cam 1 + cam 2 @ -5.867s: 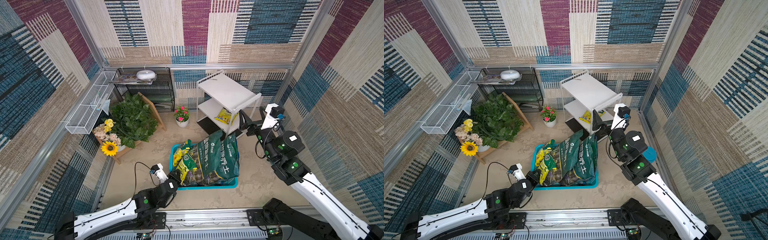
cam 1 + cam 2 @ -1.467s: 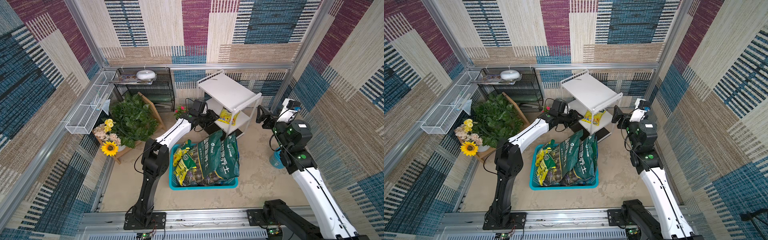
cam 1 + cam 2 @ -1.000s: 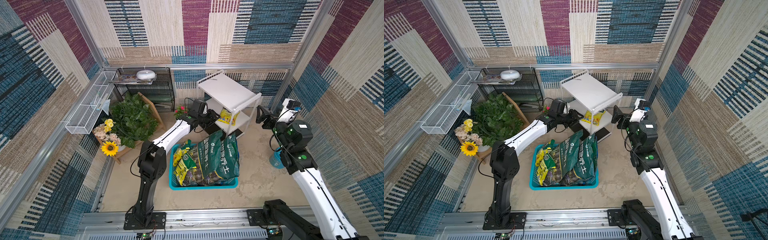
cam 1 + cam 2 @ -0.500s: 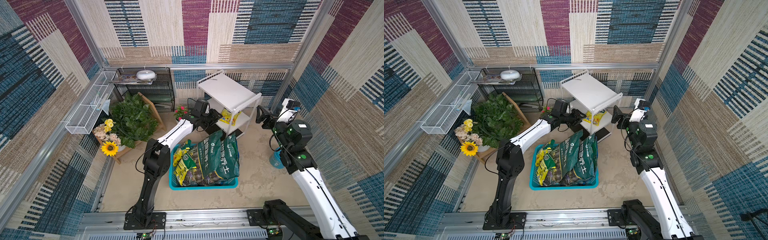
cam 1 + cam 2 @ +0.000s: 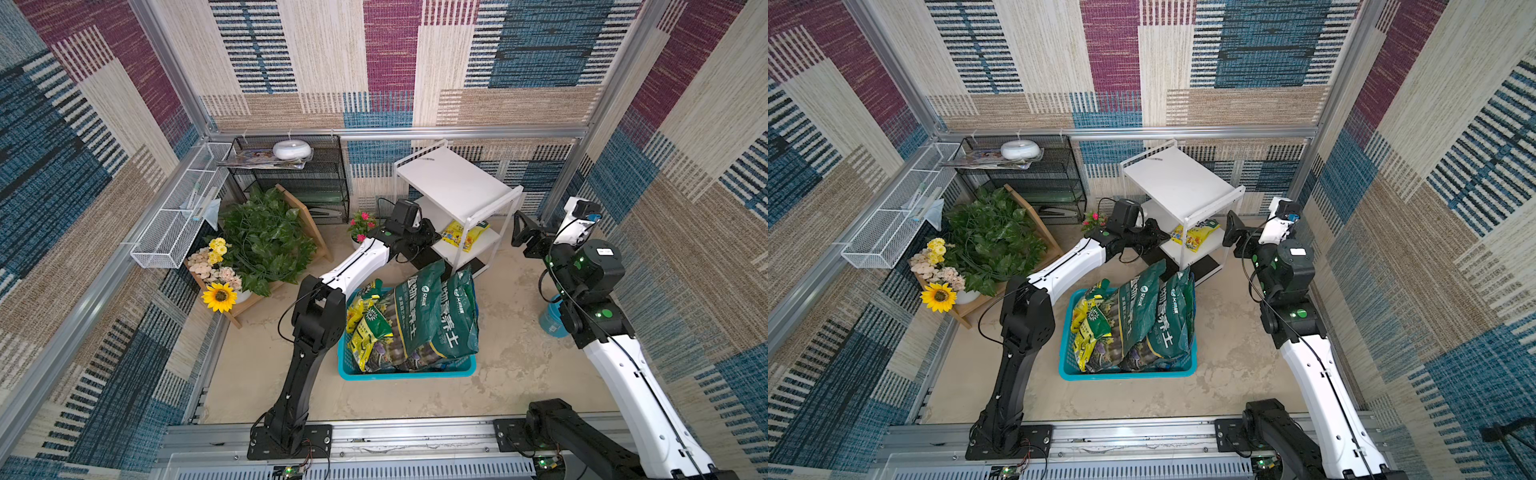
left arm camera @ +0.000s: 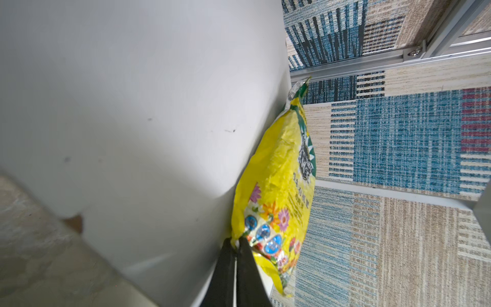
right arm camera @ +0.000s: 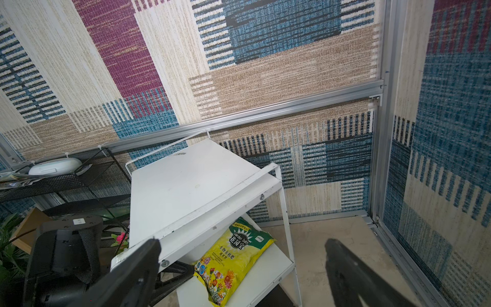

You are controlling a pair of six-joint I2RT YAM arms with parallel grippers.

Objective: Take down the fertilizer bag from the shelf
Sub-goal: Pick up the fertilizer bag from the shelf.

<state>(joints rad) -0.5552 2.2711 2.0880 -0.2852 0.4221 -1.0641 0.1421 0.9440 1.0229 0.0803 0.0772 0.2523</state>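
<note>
The yellow fertilizer bag (image 5: 462, 236) (image 5: 1195, 236) (image 7: 233, 260) lies flat on the lower board of the white shelf (image 5: 453, 183) (image 5: 1177, 178) (image 7: 191, 183). My left gripper (image 5: 436, 238) (image 5: 1165, 238) (image 6: 236, 245) reaches in under the top board from the left. It is shut on the bag's (image 6: 281, 186) near edge, its black fingers pressed together. My right gripper (image 5: 518, 230) (image 5: 1231, 230) (image 7: 243, 243) hovers open to the right of the shelf, apart from it, holding nothing.
A blue basket (image 5: 407, 372) of green and yellow soil bags stands in front of the shelf. To the left are a small flower pot (image 5: 361, 224), a wooden crate of plants (image 5: 266, 237), a black wire rack (image 5: 299, 178) and a white wire basket (image 5: 178, 216). A blue cup (image 5: 550, 320) sits behind my right arm.
My left gripper's fingers have closed on the bag's edge; a moment ago they stood apart. The right arm has moved off to the right and a little down.
</note>
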